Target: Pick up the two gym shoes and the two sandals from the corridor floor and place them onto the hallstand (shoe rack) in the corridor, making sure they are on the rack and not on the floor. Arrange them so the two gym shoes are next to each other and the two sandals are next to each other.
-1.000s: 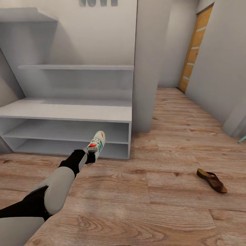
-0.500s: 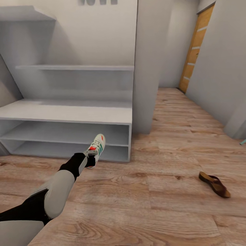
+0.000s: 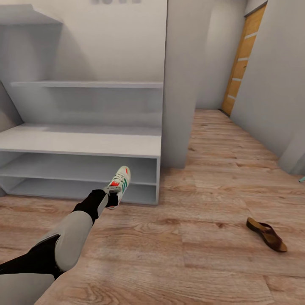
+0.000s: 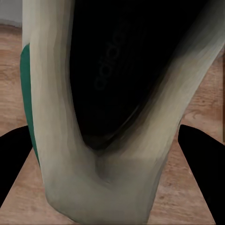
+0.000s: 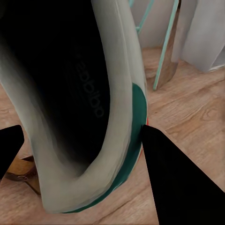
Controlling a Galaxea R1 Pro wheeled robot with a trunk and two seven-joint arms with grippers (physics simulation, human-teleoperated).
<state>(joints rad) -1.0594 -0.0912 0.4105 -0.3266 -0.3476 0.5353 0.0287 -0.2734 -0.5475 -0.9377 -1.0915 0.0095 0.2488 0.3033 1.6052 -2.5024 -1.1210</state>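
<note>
- Pale grey walls (image 3: 106, 38) enclose the corridor — a square pillar (image 3: 180, 84) juts forward.
- An orange wooden door (image 3: 241, 59) stands at the far end, on the right.
- Teal chair legs (image 5: 161, 51) rise near a wall.
- Even, soft lighting throughout.

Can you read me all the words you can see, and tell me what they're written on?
"adidas": printed on the dark insole inside the gym shoe that the left gripper holds.
"adidas": printed on the dark insole inside the other gym shoe, seen in the right wrist view.
Dark letters on the wall above the hallstand: cut off at the picture's edge, cannot be read.
</note>
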